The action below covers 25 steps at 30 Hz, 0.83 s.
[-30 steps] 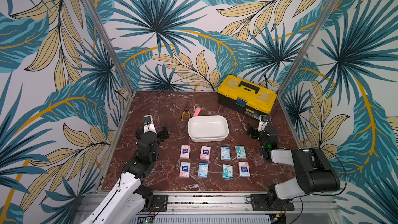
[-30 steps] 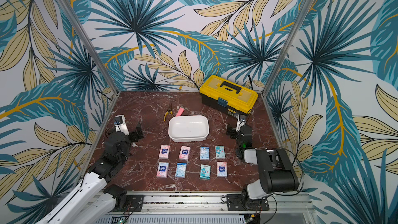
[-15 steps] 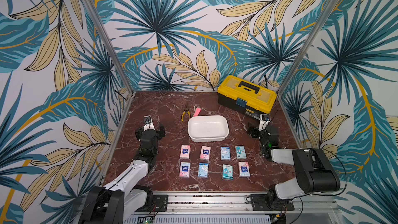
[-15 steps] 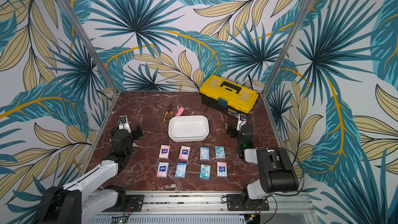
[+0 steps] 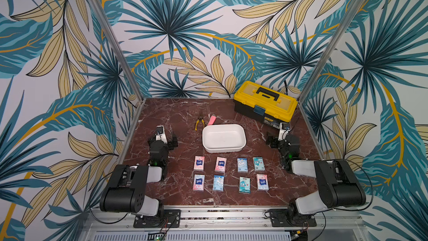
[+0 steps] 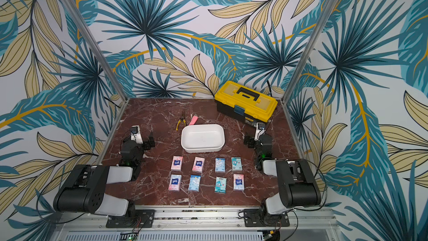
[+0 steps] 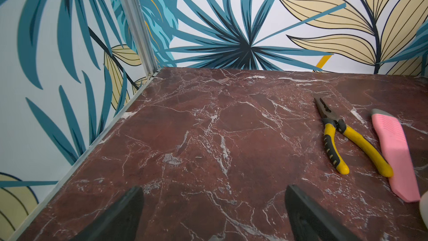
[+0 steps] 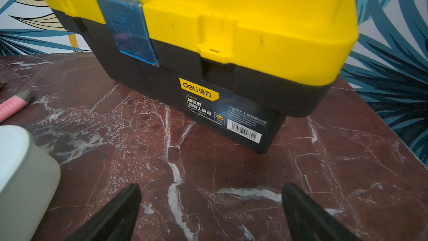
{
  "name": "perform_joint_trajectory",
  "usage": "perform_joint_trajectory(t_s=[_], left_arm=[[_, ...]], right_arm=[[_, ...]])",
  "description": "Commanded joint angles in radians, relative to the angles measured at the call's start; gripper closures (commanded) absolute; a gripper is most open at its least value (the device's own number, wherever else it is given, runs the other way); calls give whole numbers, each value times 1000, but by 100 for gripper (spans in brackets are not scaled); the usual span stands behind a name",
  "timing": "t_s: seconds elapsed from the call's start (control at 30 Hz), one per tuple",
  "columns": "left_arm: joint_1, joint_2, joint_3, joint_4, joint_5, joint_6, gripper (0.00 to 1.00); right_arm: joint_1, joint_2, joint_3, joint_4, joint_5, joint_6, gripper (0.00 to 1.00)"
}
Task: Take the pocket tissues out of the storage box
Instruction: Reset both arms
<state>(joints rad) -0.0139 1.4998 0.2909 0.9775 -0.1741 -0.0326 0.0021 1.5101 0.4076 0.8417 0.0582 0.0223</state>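
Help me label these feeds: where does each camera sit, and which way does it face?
Top view: high over the table's front edge, looking down at storage box, pocket tissues; both arms show.
Top view: beside it, same scene, both arms.
Left wrist: on left arm, low, facing pliers; left gripper shows.
Right wrist: on right arm, low, facing toolbox; right gripper shows.
Shared: both wrist views catch the pink utility knife.

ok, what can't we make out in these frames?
- Small flat pink and blue pocket tissue packets: label print too small in both top views; absent from both wrist views.
- Yellow-lidded black plastic toolbox: contents hidden by its closed lid.
- Long pink plastic bar: whether it touches the white shallow plastic tub, cannot tell in top views.
- Tub: wrist views show only a corner, cut by the edge.
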Motion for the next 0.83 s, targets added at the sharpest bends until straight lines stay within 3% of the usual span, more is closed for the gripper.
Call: perform_joint_trajectory(t_s=[0.0, 0.07, 0.17, 0.23, 0.8], left_arm=[[26, 47, 47, 25, 52, -2, 0], [44, 18, 112, -151, 83, -14, 0], [51, 32, 97, -95, 93, -15, 0], [49, 12, 116, -169, 94, -13, 0], [45, 17, 116, -157, 94, -8, 0]], right_arm=[[-2, -2, 5, 2, -8, 12, 1], [-2, -1, 6, 2, -6, 12, 1], [-2, -1, 6, 2, -8, 12, 1], [-2, -2, 5, 2, -8, 12, 1], [-2, -2, 5, 2, -8, 12, 1]])
